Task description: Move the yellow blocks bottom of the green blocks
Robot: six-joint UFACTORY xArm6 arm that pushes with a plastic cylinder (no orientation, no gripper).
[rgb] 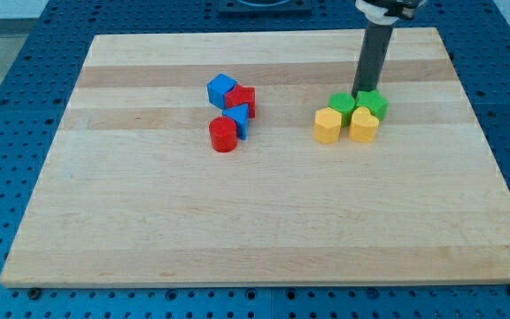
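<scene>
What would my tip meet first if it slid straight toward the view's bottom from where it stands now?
Most likely the green blocks: my tip sits just above them in the view, at the seam between the pair. The two yellow blocks lie right behind those. Whether the tip already touches the greens is unclear.

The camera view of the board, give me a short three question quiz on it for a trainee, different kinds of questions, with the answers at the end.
1. True or false: both yellow blocks lie toward the view's bottom of the green blocks.
2. Multiple choice: my tip is (A) beside the red cylinder, (B) at the top edge of the green blocks, (C) off the wooden board.
3. Fill in: the cluster at the view's left holds two red blocks and two ____ blocks.

Key: 1 true. 2 B. 3 blue.
</scene>
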